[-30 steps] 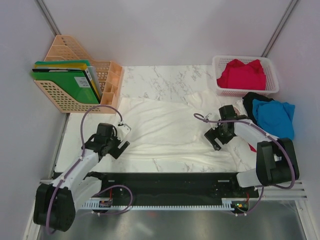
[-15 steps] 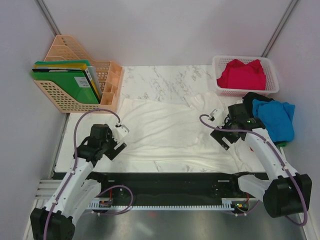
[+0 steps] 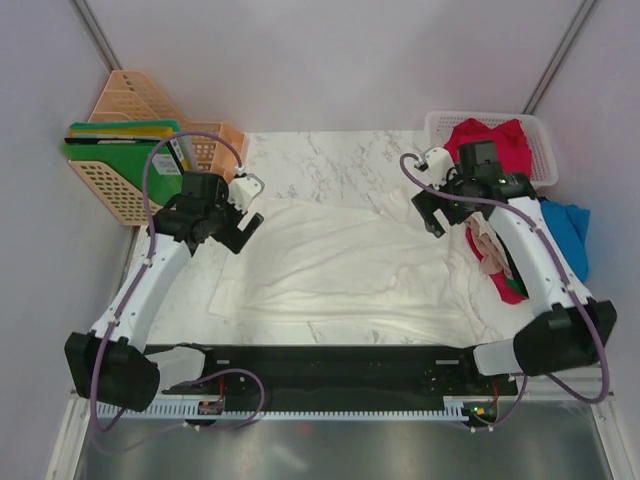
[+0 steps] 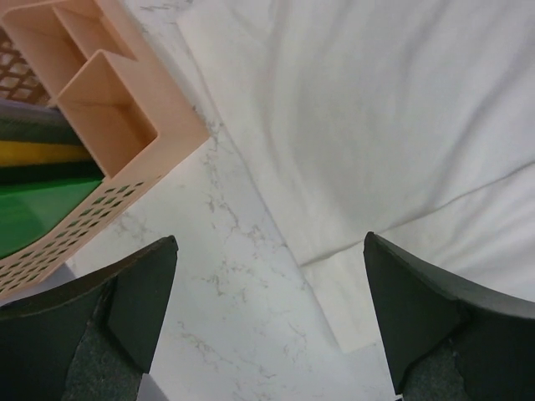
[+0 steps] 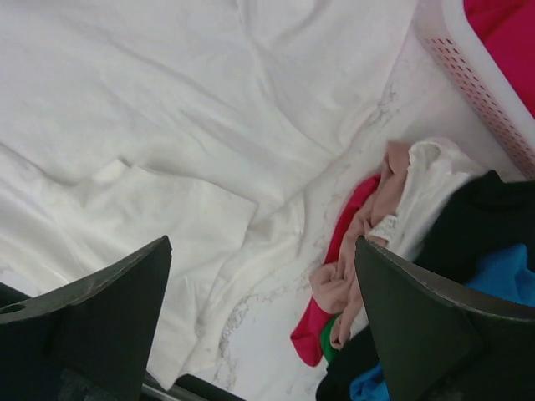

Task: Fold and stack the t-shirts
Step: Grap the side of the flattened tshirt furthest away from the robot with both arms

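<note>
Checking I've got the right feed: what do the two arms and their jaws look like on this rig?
They match. The left arm and right arm both have slim white links between bulky black joint housings, and a looping purple cable runs along each. The jaws are broad, dark wedges. No markings show.

No legible text or labels.
</note>
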`<move>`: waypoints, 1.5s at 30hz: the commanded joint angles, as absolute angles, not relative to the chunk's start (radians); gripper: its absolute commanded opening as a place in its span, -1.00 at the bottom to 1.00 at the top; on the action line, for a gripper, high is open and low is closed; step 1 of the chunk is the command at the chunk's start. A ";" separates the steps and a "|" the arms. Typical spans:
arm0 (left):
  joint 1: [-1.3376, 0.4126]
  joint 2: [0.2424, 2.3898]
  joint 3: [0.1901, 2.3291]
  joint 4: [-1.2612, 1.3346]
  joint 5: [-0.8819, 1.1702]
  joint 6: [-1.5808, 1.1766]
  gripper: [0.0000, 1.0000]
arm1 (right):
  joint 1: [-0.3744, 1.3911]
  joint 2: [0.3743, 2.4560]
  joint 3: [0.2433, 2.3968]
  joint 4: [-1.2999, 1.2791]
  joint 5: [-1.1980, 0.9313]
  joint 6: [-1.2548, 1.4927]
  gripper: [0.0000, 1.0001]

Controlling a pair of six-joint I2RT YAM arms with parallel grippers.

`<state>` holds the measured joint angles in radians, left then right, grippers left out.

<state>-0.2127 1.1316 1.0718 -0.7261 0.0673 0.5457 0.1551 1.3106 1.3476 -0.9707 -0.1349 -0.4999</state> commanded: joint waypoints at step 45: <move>-0.230 1.707 1.143 -0.532 0.005 0.529 1.00 | 0.060 2.399 2.163 -0.848 0.003 -0.350 0.94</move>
